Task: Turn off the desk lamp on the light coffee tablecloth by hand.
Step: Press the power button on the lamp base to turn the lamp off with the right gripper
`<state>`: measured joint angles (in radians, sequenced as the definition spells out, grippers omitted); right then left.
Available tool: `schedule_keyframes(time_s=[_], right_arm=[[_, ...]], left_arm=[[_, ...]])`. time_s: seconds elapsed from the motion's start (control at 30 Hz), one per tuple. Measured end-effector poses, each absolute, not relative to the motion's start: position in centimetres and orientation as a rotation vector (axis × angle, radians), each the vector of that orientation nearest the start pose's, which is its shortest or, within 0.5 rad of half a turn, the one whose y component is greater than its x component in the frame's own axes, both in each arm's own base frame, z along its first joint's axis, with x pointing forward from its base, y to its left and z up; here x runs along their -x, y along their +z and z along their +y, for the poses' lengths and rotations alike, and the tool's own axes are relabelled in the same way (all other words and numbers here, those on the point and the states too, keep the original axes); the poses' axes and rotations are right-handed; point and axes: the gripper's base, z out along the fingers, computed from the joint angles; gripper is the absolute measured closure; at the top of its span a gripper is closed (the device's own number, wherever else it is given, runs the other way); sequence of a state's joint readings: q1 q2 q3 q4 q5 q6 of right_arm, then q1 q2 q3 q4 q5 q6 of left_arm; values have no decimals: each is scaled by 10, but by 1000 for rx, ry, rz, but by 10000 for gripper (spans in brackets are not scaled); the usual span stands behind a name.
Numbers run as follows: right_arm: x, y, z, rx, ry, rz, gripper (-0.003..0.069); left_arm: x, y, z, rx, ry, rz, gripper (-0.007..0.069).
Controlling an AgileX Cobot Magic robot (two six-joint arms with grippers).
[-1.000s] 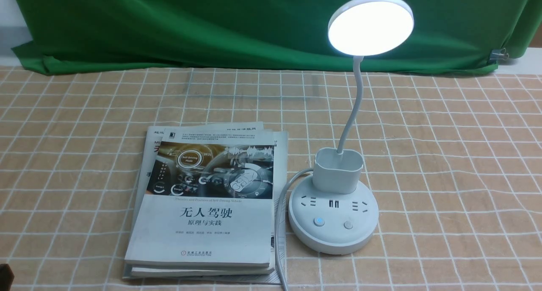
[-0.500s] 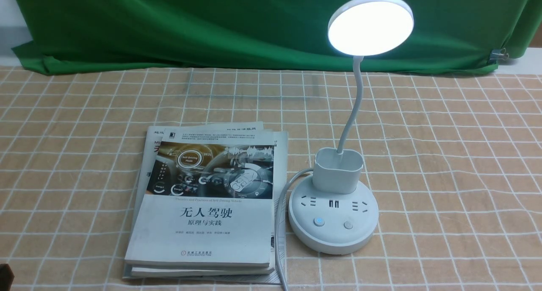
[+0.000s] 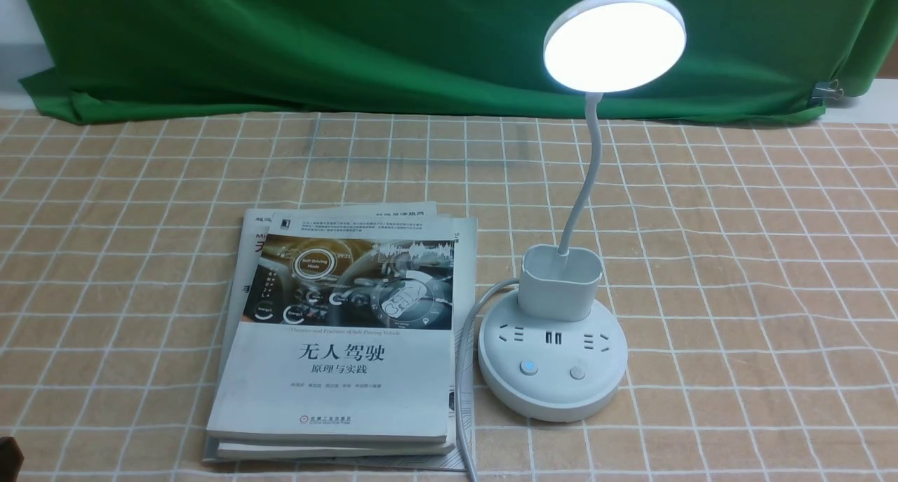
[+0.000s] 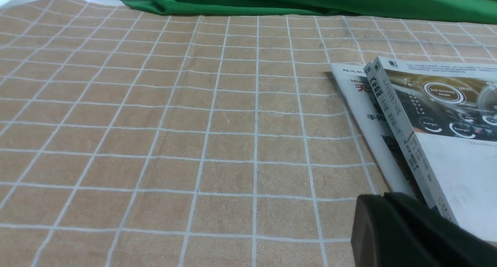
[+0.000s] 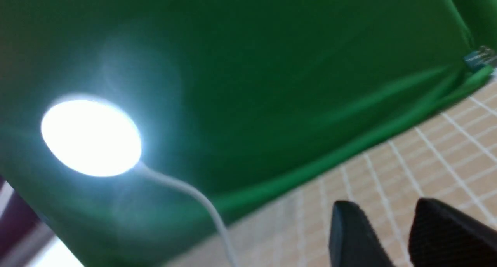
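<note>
The white desk lamp (image 3: 552, 370) stands right of centre on the light coffee tablecloth (image 3: 736, 257). Its round head (image 3: 614, 41) glows bright. One button (image 3: 528, 367) on the base shows a blue light; the other button (image 3: 577, 373) is plain. In the right wrist view the lit lamp head (image 5: 91, 136) is blurred, and my right gripper (image 5: 386, 208) stands open above the tablecloth (image 5: 446, 150), away from the lamp and holding nothing. My left gripper (image 4: 382, 197) is shut and empty, low over the tablecloth (image 4: 155, 142). No hand reaches the lamp in the front view.
A stack of books (image 3: 344, 342) lies left of the lamp base, close to my left gripper's tip in the left wrist view, where the books (image 4: 438, 135) show. The lamp's white cord (image 3: 463, 370) runs between books and base. A green backdrop cloth (image 3: 351, 40) hangs behind.
</note>
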<state>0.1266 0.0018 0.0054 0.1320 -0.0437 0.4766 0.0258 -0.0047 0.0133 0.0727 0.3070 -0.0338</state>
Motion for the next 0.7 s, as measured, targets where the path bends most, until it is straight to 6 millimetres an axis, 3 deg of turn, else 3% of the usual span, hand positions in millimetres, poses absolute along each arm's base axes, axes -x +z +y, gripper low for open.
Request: schedule_keyframes(time_s=[0.17, 0.27, 0.43, 0.47, 0.5, 0.57, 0.7], right_arm=[[-55, 218, 6, -388, 639, 1396, 445], [-57, 218, 8, -385, 613, 1520, 516], [-66, 262, 16, -192, 486, 1770, 599], [-68, 262, 17, -174, 470, 1807, 600], [-74, 277, 20, -106, 440, 1879, 603], [-89, 288, 27, 12, 377, 2055, 603], [-120, 292, 38, 171, 292, 2312, 603]], left_arm=[[-54, 181, 3, 7, 64, 1799, 620], [-54, 181, 3, 7, 64, 1799, 620], [-54, 181, 3, 7, 64, 1799, 620], [-54, 181, 3, 7, 64, 1799, 620], [-54, 181, 3, 7, 64, 1799, 620], [-54, 181, 3, 7, 64, 1799, 620], [-54, 181, 3, 7, 64, 1799, 620]])
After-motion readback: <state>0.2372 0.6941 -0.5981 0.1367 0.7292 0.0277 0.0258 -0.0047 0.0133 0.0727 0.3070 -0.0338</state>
